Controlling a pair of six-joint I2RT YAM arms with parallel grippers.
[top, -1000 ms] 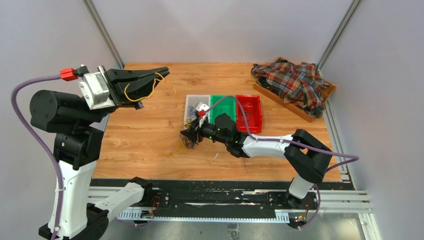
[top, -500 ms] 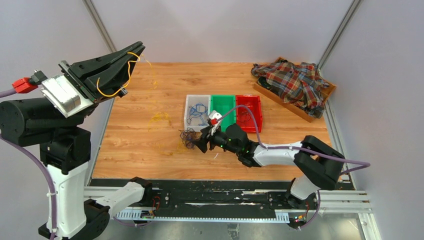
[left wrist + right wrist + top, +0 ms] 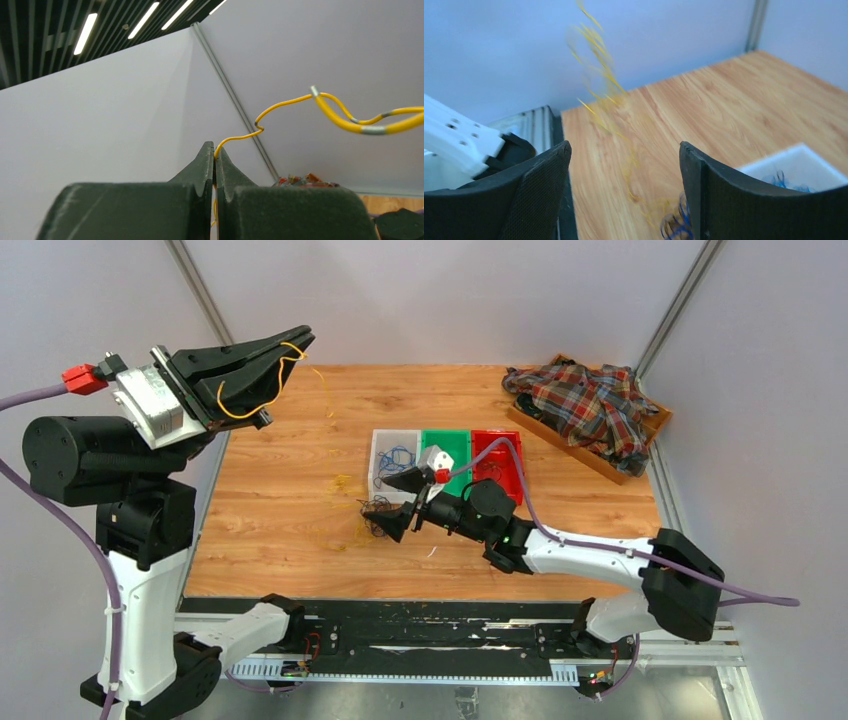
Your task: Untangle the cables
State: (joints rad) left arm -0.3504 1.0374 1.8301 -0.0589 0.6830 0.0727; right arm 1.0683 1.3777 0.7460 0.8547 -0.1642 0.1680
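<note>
Partly done: blue cables sit in the white bin; left gripper clamps a yellow cable above the far-left corner of the table; right gripper (jaws apart) hovers by the clump near its middle.

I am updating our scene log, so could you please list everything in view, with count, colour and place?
yellow cables: several linked, yellow, hanging from the raised left arm toward the table
cable clump: one, dark and blue, on the table before the bins
blue cables: a few, blue, inside the clear bin
clear bin: one, whitish, mid-table
green bin: one, green, middle of the row
red bin: one, red, right of the row
shirt: one, plaid, in the tray
wooden tray: one, brown, far right corner
table: one, wood
left end effector: shut on the yellow cables
right end effector: open, by the clump
</note>
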